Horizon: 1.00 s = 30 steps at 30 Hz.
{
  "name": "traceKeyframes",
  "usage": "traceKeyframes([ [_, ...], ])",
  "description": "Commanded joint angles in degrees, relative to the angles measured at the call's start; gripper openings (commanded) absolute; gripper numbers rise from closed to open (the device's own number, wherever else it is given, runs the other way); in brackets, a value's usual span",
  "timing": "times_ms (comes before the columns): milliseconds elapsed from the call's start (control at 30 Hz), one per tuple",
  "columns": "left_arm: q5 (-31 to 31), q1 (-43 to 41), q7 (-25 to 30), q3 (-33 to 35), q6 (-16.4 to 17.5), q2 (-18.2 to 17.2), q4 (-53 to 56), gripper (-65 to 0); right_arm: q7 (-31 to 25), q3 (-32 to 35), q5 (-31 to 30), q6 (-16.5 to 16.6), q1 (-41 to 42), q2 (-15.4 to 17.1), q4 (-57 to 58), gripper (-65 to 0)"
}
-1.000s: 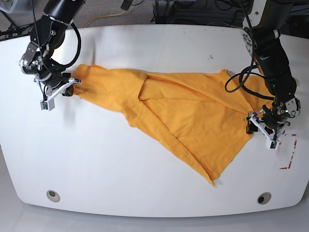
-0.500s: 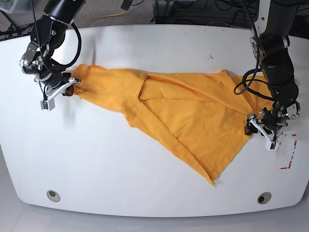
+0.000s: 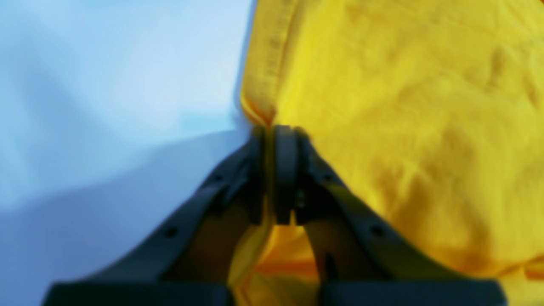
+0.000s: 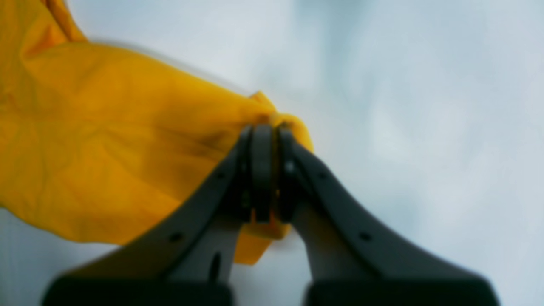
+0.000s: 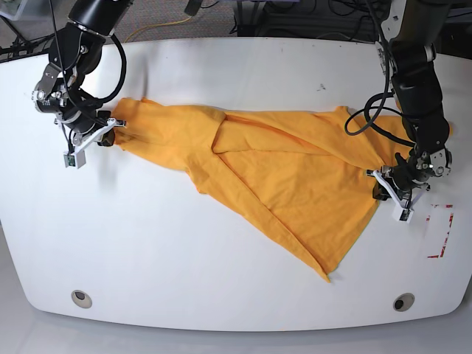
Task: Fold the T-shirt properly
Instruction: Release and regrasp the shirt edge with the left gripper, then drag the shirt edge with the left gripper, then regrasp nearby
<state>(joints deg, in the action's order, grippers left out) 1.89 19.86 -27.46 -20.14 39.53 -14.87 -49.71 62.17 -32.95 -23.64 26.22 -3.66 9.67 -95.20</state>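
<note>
Compared with a second ago: lying much as before across the middle of the white table (image 5: 221, 273), the T-shirt (image 5: 280, 177), with its right-hand edge now drawn slightly inward and the bottom tip at 5 o'clock sitting a little further right. Stretching from 10 o'clock at the far-left corner to 3 o'clock at the right edge, tapering to a point at 5 o'clock, with a folded flap ridged near the middle.

Now pinching the right-hand hem, the left gripper (image 5: 385, 186), at 3 o'clock in the base view, shifted up and inward from where it hovered a second ago with jaws spread. Showing in the left wrist view: left gripper (image 3: 272, 131) clamped tight, a stitched hem of the T-shirt (image 3: 403, 106) squeezed between the pads, cloth bunching below the fingers.

Holding in place at 9 to 10 o'clock, the right gripper (image 5: 110, 133), gripping the far-left corner as before. Showing in the right wrist view: right gripper (image 4: 265, 129) clenched on a bunched corner of the T-shirt (image 4: 106, 148), fabric trailing off toward 9 o'clock.

Lying at 4 o'clock near the table's right edge, red tape marks (image 5: 441, 232), beside the left gripper but apart from it.

No containers and no readable writing in view.
</note>
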Motion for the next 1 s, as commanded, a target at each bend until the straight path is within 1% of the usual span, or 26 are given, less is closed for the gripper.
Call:
traceKeyframes([
  [0,2.37,-1.26,-3.7,0.23,0.47,-0.29,-2.9,-65.0,-0.85,-0.15,-0.67,0.38,0.8,0.75,-1.11,-65.0],
  [100,2.37,-4.52,-4.05,0.23,0.47,-0.2,-8.18,-65.0,-0.85,-0.15,-0.67,0.38,0.8,0.75,-1.11,-65.0],
  [300,2.37,-12.34,-10.73,-0.3,0.47,-0.2,-20.4,-65.0,-0.85,-0.06,-0.67,0.38,0.8,0.75,-1.11,-65.0],
  [433,2.37,-19.29,-13.72,-4.17,0.47,0.24,-29.54,-65.0,-0.85,-0.06,-0.67,0.38,0.8,0.75,-1.11,-65.0],
  [500,2.37,-22.71,-14.78,-5.57,0.47,1.2,-34.29,-65.0,-0.85,-0.06,-0.67,0.38,0.8,0.75,-1.11,-65.0],
  [633,2.37,-29.48,-16.45,-8.47,0.47,1.47,-41.76,-64.9,-0.85,-0.06,-0.67,0.38,0.63,0.75,-1.11,-65.0],
  [733,2.37,-32.74,-17.59,-9.97,0.47,1.73,-44.75,-64.9,-0.85,-0.06,-0.67,0.38,0.63,0.75,-1.11,-65.0],
  [767,2.37,-33.44,-17.59,-10.67,0.47,2.52,-45.54,-64.9,-0.85,-0.06,-0.67,0.38,0.63,0.75,-1.11,-65.0],
  [867,2.64,-34.76,-17.59,-14.01,0.47,4.02,-47.39,-64.6,-0.85,-0.06,-0.67,0.38,0.63,0.75,-1.11,-65.0],
  [967,2.72,-34.85,-18.12,-15.77,0.47,4.63,-47.74,-64.2,-0.85,-0.06,-0.67,0.38,0.8,0.75,-1.11,-65.0],
])
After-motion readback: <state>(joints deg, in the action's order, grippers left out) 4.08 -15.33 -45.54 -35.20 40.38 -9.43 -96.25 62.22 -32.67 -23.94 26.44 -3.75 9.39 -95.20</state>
